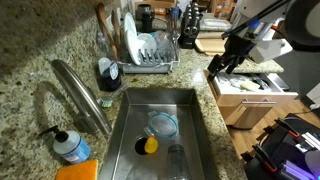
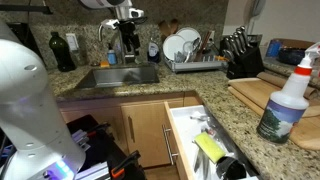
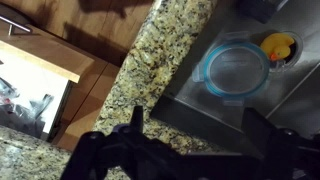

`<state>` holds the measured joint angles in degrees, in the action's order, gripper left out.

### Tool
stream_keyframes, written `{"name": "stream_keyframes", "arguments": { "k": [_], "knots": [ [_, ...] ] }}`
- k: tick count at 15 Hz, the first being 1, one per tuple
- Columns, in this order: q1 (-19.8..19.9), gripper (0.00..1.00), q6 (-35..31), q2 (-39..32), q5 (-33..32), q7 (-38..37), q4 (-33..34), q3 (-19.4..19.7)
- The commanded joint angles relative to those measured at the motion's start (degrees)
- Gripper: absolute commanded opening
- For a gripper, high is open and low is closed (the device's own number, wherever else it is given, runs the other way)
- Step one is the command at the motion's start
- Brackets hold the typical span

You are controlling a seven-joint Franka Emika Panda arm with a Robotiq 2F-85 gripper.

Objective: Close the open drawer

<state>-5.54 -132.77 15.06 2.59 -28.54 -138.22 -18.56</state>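
The drawer stands pulled out of the light-brown cabinet. It shows in both exterior views (image 1: 262,97) (image 2: 186,132), with white items and a yellow-green thing in its pale interior. In the wrist view its open corner (image 3: 38,92) is at the left. My gripper (image 1: 224,60) (image 2: 128,38) hangs above the granite counter strip between the steel sink and the drawer. Its two dark fingers (image 3: 195,132) are spread wide apart with nothing between them. It does not touch the drawer.
The steel sink (image 1: 198,120) (image 3: 190,100) holds a clear blue-rimmed lid (image 3: 237,68) and a yellow thing (image 3: 278,45). A faucet (image 1: 82,90), a dish rack (image 1: 150,52), a knife block (image 2: 240,55) and a spray bottle (image 2: 285,100) stand on the counter.
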Motion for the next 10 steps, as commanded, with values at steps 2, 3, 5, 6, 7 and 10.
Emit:
{"name": "stream_keyframes", "arguments": {
  "k": [2,3,5,6,7,10],
  "knots": [
    [-0.71,1.00,-0.91,1.25,1.78,-0.79,-2.66,2.39],
    [-0.28,1.00,-1.31,2.20,2.40,-2.10,-4.47,2.97],
    [0.04,1.00,-2.44,5.24,6.63,-3.42,-11.11,5.59],
    [0.44,1.00,-2.90,6.69,7.87,-4.01,-14.87,6.69],
    [0.64,1.00,-3.10,7.47,9.38,-4.63,-17.70,7.59],
    [1.48,1.00,-4.62,8.76,13.75,-6.58,-26.24,10.03]
  ]
}}
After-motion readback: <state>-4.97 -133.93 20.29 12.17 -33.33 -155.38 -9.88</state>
